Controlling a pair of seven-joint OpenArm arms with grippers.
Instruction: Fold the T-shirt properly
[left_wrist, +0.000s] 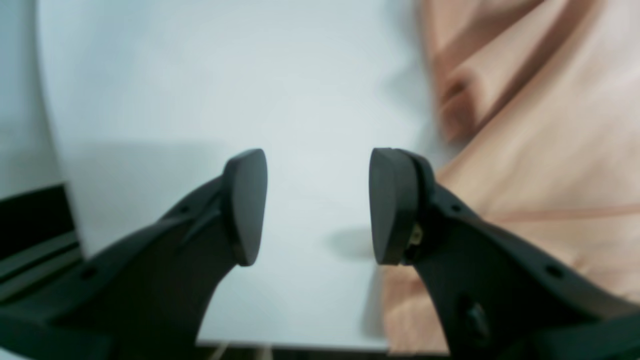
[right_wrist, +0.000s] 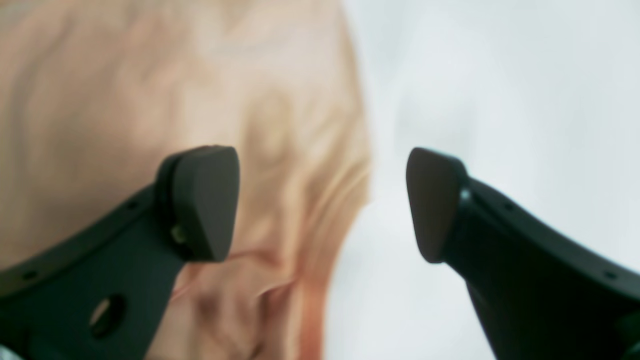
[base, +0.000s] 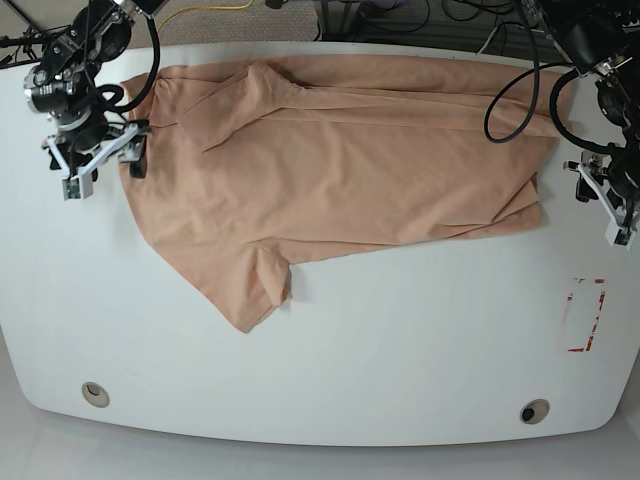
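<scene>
1. White tabletop (base: 330, 340) fills the base view, with the peach T-shirt (base: 340, 170) spread across its far half, long axis running side to side from one arm to the other.
2. Right gripper (right_wrist: 322, 205) has its jaws spread wide, holding nothing. The shirt's edge lies right under the gap: cloth beneath one finger, bare table beneath the other. In the base view it hangs at the shirt's end (base: 95, 150), just beside the cloth.
3. Left gripper (left_wrist: 317, 207) is also wide apart and empty. It sits over bare table, with the shirt just off to one side of its finger; looks a touch further from the cloth than the right one.
4. So I'd guess each arm takes its own end, and the right one is nearer to a grab.
5. Hard to make out: both wrist views are blurry, so I can't tell hem from sleeve there. No chest print shows anywhere. The arm above the left gripper is cut off at the base view's edge (base: 610, 195).
</scene>
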